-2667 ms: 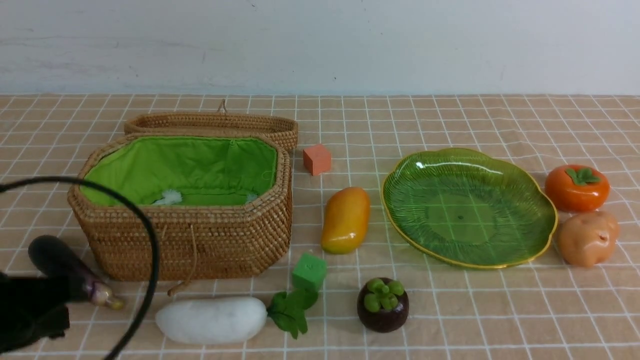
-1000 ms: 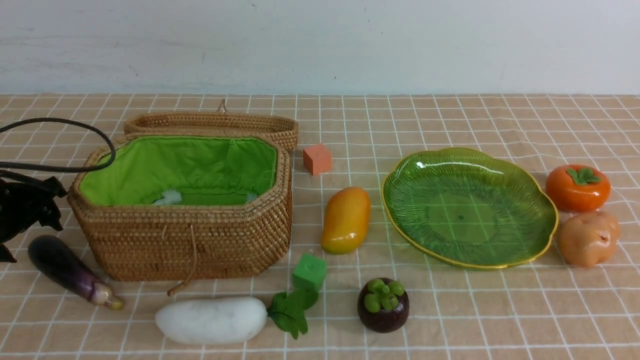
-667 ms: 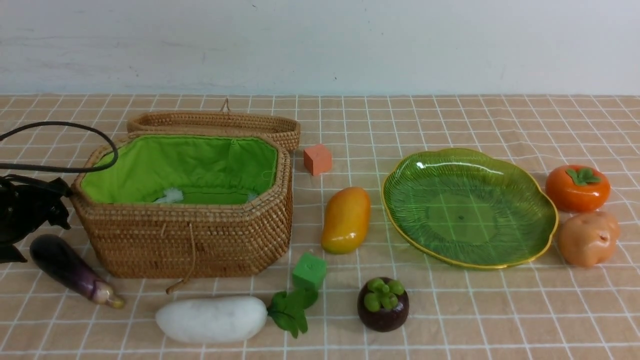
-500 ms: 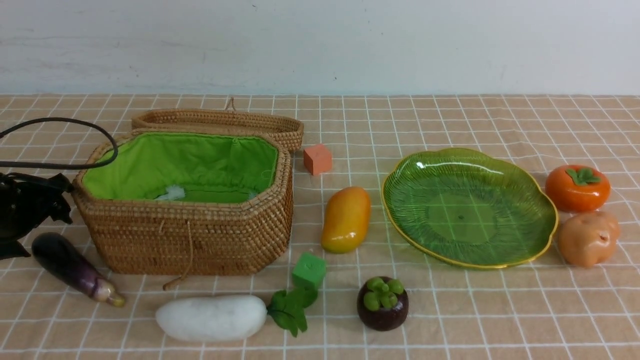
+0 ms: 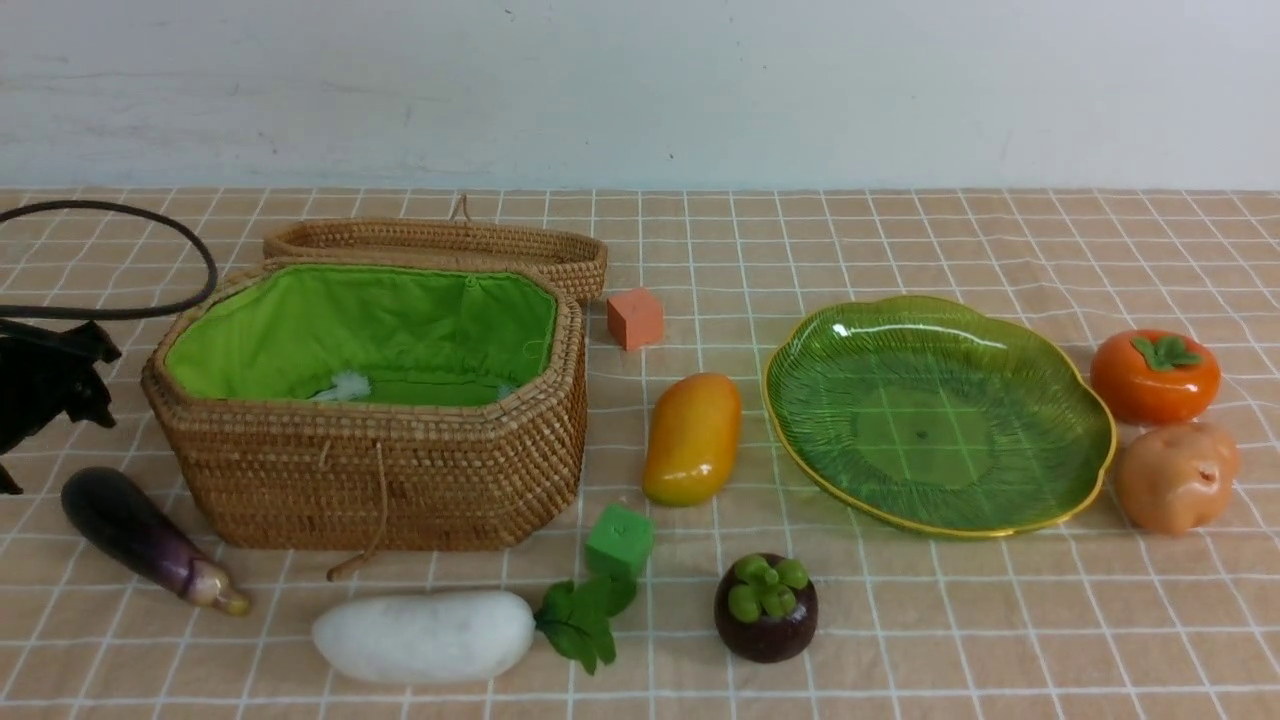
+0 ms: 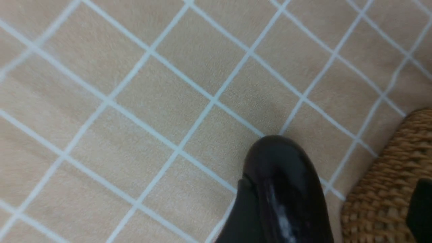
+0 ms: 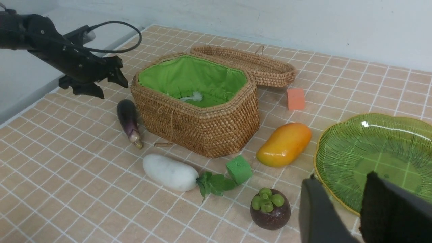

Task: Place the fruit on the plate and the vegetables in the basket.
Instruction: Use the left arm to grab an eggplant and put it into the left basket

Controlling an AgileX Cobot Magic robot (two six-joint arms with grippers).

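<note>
One eggplant (image 5: pixel 140 535) lies just beside the basket (image 5: pixel 400 475).

The front view looks forward across the whole desk (image 5: pixel 900 640) to the back wall (image 5: pixel 640 90). The left wrist view faces down at very close range, catching just the end of the eggplant (image 6: pixel 287 175) and a corner of the basket (image 6: pixel 378 189). The right wrist view slants across from the right, higher up, sharing both.

You see the open wicker basket (image 7: pixel 202 131) with the eggplant (image 7: pixel 127 118) and radish (image 7: pixel 168 172) beside it, and the mango (image 7: pixel 284 144) and mangosteen (image 7: pixel 270 209) near the green plate (image 7: pixel 337 148). Your left gripper (image 7: pixel 113 90) hovers near the eggplant, jaws apart.
</note>
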